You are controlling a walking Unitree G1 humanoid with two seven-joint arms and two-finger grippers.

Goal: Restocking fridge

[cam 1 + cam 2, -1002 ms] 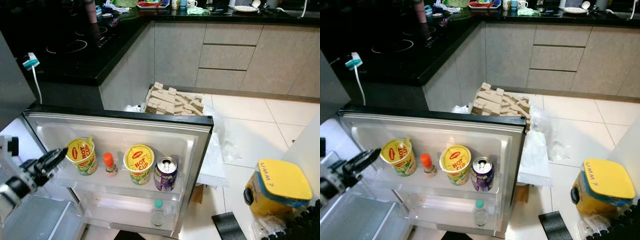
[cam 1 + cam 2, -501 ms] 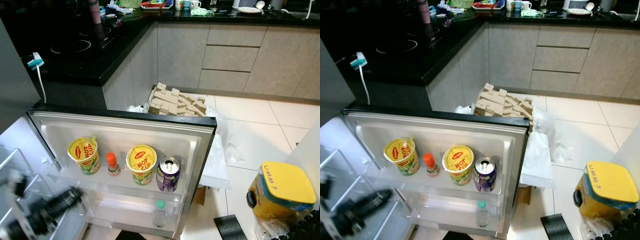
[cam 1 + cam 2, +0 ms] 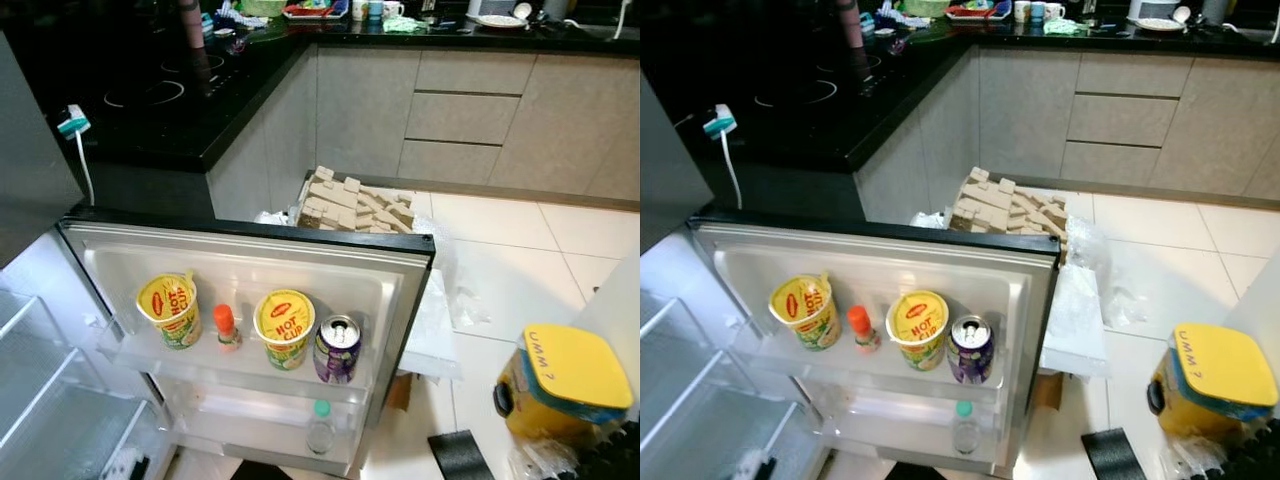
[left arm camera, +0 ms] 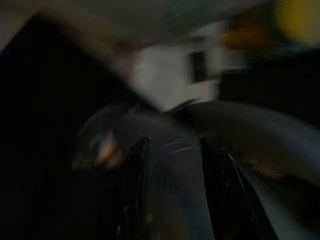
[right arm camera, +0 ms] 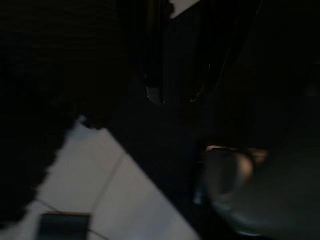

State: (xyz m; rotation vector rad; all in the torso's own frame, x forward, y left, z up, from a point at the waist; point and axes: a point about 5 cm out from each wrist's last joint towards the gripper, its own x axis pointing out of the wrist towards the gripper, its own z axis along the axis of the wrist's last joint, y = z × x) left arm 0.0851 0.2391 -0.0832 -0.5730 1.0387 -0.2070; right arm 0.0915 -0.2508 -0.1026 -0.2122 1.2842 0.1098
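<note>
The fridge door [image 3: 250, 235] stands open toward me. Its upper door shelf holds two yellow Hot Cup noodle cups [image 3: 170, 308] [image 3: 284, 326], a small orange-capped bottle [image 3: 226, 326] and a purple can [image 3: 337, 347]. A clear water bottle [image 3: 319, 427] stands on the lower door shelf. To the left, the fridge's glass shelves [image 3: 40, 400] are lit. My left gripper [image 4: 175, 142] hangs low in a dark, blurred wrist view. My right gripper [image 5: 175, 97] hangs over the floor tiles in deep shade.
A yellow-lidded container [image 3: 560, 385] sits on the floor at lower right, with a black mat [image 3: 455, 455] beside it. A box of wooden blocks [image 3: 350, 205] and plastic wrap [image 3: 440, 300] lie behind the door. Black counters and grey cabinets [image 3: 470, 110] ring the room.
My left arm, raised by the left noodle cup a second ago, has dropped down and out of the head views. The items on the door shelves have not moved.
</note>
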